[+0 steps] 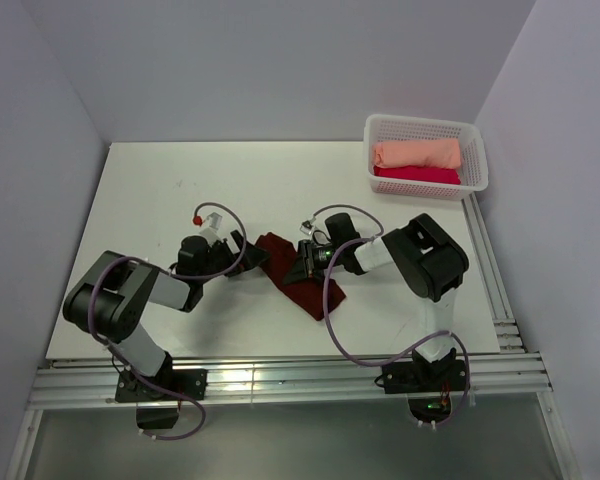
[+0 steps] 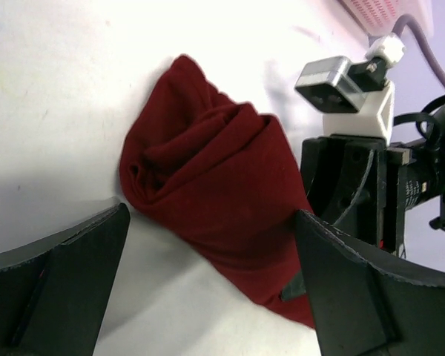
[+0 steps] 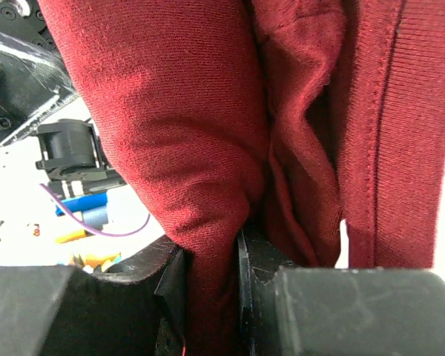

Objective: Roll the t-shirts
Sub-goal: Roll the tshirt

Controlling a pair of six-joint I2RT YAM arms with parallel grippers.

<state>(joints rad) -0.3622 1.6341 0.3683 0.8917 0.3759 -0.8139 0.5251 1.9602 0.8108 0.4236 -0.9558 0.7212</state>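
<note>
Right claw (image 3: 208, 304) clamped on the maroon t-shirt (image 2: 208, 185), loosely rolled on the worktop (image 2: 44, 111) between it and the wide-open left claw (image 2: 211, 285). Well beyond both, we count peach t-shirt (image 1: 417, 153) and crimson-pink t-shirt (image 1: 417, 175) rolled in the basket (image 1: 477, 150); maroon unfinished, we judge.

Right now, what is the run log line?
left jaws open, empty | right jaws shut on maroon shirt | peach shirt, pink shirt in basket

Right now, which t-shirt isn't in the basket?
The dark maroon t-shirt: it lies bunched on the table, pinched by the right gripper. The peach t-shirt and crimson-pink t-shirt sit rolled in the white basket.
</note>
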